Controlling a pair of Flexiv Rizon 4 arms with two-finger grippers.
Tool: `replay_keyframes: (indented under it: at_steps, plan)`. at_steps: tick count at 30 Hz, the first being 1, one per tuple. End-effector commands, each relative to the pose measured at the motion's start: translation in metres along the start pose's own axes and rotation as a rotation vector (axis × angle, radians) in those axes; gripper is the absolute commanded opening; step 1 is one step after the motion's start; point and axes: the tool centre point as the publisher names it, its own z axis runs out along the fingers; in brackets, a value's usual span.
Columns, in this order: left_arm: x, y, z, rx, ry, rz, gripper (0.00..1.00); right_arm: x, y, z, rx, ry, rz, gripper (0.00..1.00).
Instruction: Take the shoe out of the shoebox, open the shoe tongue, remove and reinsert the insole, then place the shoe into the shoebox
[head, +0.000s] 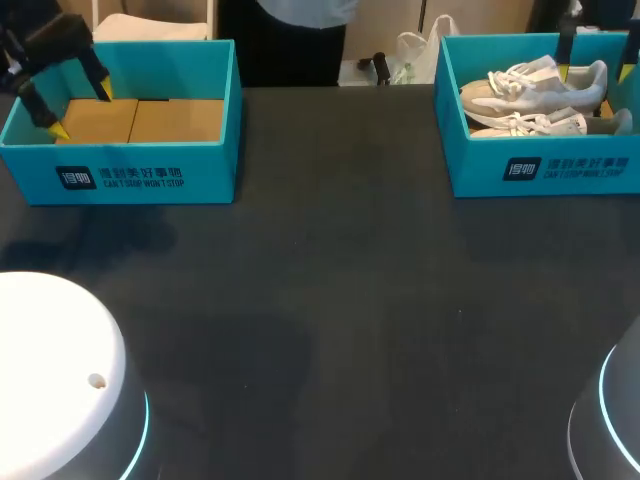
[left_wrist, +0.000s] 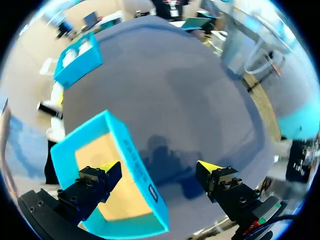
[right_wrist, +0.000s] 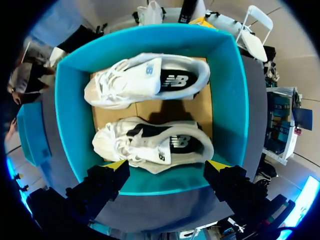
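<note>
- Back shoe (head: 535, 80) (right_wrist: 145, 80): white sneaker w/ dark lining, lying in the shoebox (head: 540, 170) (right_wrist: 227, 100) along its rear wall, toe twd the other box.
- Front shoe (head: 525, 123) (right_wrist: 150, 142): same kind, same direction, alongside the first, close to the front wall. Brown cardboard floor shows btwn the two.
- Shoebox: teal, lid off, at the far right of the counter (head: 340, 300) (left_wrist: 190, 90).
- Right jaws: above the shoebox, wide apart, holding nothing. In the right wrist view the yellow fingertips (right_wrist: 117, 165) sit over the front wall, front shoe just ahead of and btwn them. Can't tell how high above the shoe.
- Second box (head: 150, 175) (left_wrist: 135, 165): teal, open-topped, brown cardboard floor, nothing inside, at the far left of the counter, well apart from the shoebox.
- Left jaws: above the second box's left end, wide apart, holding nothing. In the left wrist view one yellow fingertip (left_wrist: 107, 167) is over the box's inside, the other over bare counter, w/ the box's printed wall btwn them.
- Two white rounded arm bases (head: 60, 380) at the counter's near edge, one per side, each w/ a lit blue ring.
</note>
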Motion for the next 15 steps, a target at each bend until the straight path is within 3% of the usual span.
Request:
replay_keyframes:
  at_steps: [1,7,8,15]
  plan:
    - [-0.010,0.009,-0.011,-0.106,-0.056,-0.381,1.00,0.002,-0.037,0.003,-0.189,0.010,0.012,1.00]
    - [-0.025,0.051,-0.017,-0.257,-0.102,-1.088,1.00,0.004,-0.054,0.007,-0.182,0.012,0.039,1.00]
    - [-0.024,0.056,-0.019,-0.279,-0.163,-1.114,1.00,0.004,-0.056,0.007,-0.182,0.013,0.041,1.00]
    - [-0.024,0.056,-0.019,-0.279,-0.163,-1.114,1.00,0.003,-0.074,0.009,-0.157,0.001,0.040,1.00]
